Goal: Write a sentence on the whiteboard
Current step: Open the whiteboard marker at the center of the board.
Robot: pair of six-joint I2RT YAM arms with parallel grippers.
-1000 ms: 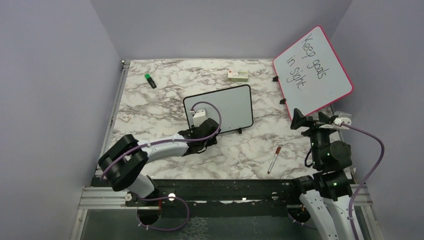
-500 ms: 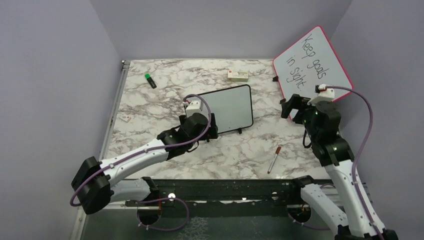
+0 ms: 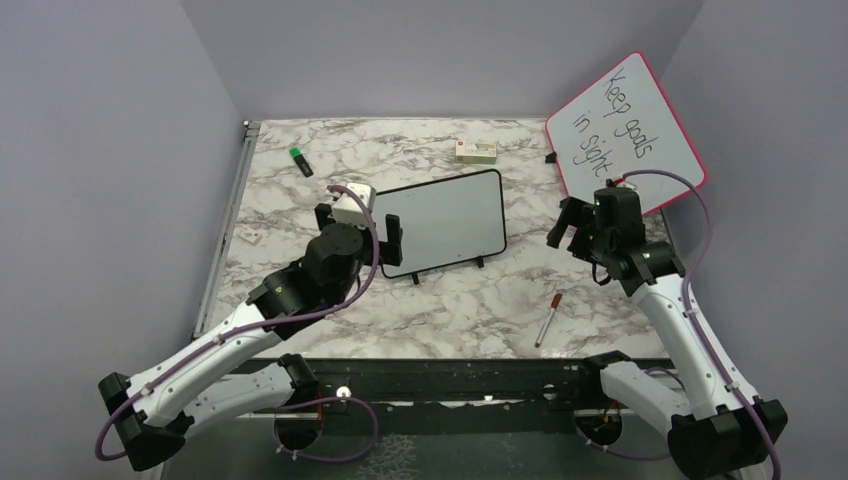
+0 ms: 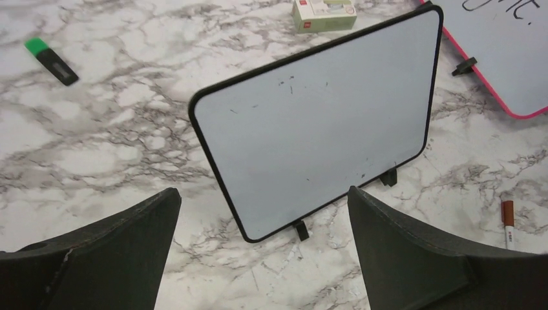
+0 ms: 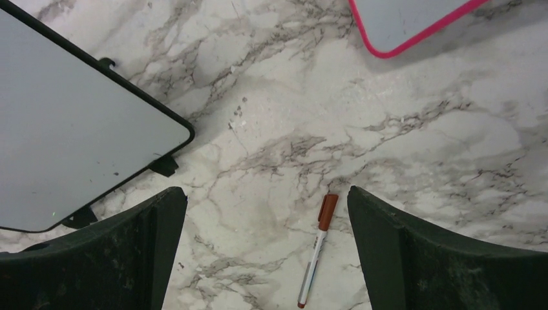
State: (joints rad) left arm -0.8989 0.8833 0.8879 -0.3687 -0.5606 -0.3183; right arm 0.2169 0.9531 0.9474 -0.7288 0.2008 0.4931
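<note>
Hovering wide open and empty, the left gripper [image 4: 262, 194] faces the whiteboard [image 4: 316, 123], which stands propped on its small feet just ahead of the jaws, tilted back for writing and blank apart from faint specks. The right gripper [image 5: 266, 192], equally spread and holding nothing, hangs well above the table, with the marker lying clear of its jaws, probably lined up for a pick. Farther out leans the pink-framed board [image 3: 625, 130], likely a sample. A small box [image 4: 323, 14] and a green highlighter [image 4: 52, 57] rest on the marble table [image 5: 388, 129], enclosed by plain lilac walls [image 3: 450, 50].

Left fingers [image 4: 97, 252] released the whiteboard [image 4: 316, 129] and drew back; right arm [image 3: 662, 292] advanced.
</note>
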